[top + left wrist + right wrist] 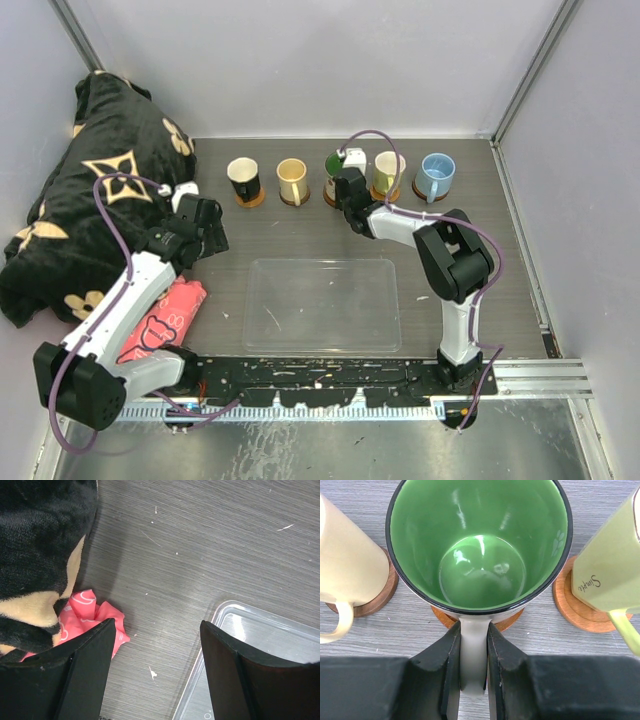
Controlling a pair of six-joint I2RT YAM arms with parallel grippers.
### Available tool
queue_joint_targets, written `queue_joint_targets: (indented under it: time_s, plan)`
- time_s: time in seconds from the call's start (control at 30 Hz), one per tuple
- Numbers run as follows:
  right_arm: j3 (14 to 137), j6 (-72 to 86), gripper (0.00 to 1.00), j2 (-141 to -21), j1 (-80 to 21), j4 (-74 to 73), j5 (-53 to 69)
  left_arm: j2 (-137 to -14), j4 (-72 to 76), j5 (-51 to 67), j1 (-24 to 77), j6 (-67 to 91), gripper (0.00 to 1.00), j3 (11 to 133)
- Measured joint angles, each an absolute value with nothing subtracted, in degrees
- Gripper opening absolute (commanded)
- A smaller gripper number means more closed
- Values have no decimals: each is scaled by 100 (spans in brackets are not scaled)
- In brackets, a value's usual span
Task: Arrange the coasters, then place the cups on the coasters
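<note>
While my right gripper [472, 642] pinches the green-lined mug [480, 565] by its handle | mug upright over its coaster [512, 623], straight ahead of jaws | left gripper [157, 650] spread, empty, well apart.

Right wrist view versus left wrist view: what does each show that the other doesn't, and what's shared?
Right wrist only: the green-inside cup on a coaster, its handle pinched in the right gripper's jaws, cream cup and yellow-green cup beside it. Left wrist only: the left gripper, jaws open, empty, a pink cloth, a black plush, the clear tray. Both: the grey table.
</note>
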State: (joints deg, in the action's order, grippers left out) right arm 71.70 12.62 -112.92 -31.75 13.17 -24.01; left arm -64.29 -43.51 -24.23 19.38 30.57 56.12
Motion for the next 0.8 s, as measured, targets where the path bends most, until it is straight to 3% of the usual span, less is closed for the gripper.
queue_joint_targets:
  time_s: [0.8]
  plan:
    - [7170, 1262, 1, -11292, -3240, 1317, -2416, -6429, -4353, -2421, 1938, 3057, 69, 5612]
